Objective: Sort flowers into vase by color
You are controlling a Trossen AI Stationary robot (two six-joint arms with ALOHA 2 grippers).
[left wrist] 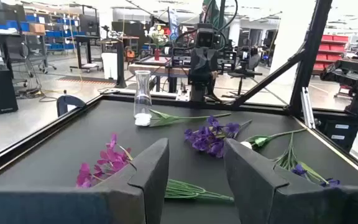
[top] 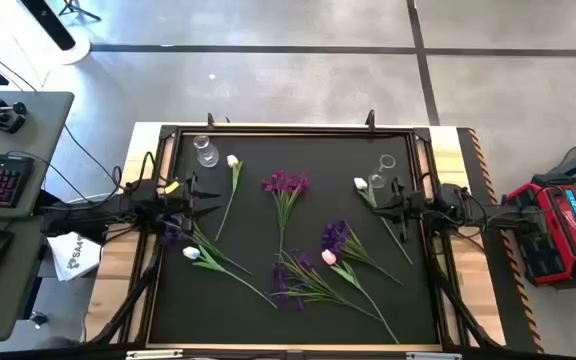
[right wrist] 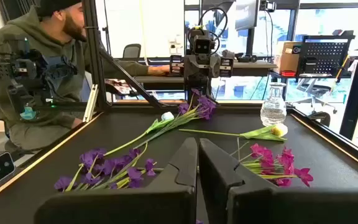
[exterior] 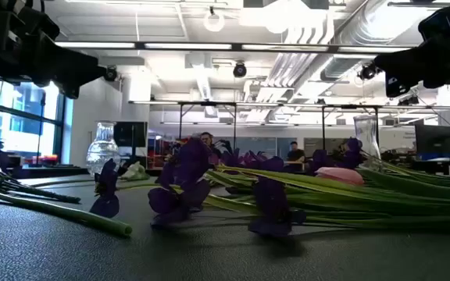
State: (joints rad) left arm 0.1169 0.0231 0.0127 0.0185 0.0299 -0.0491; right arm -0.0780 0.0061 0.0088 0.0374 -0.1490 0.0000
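Flowers point(top: 308, 262): you have them scattered flat across the dark table point(top: 298, 325), between your two grippers; purple clusters, white buds, one pink bud point(top: 329, 258); none held. Left gripper point(top: 190, 201): jaws spread part-way, gripping nothing; a purple bloom point(left wrist: 103, 165) lies just ahead of them, a green stem point(left wrist: 194, 191) runs between them, perhaps below. Right gripper point(top: 386, 203): jaws pressed together, empty; a magenta bloom point(right wrist: 277, 165) lies beside them. Two glass vases point(top: 206, 151) point(top: 381, 172): near the table's far edge.
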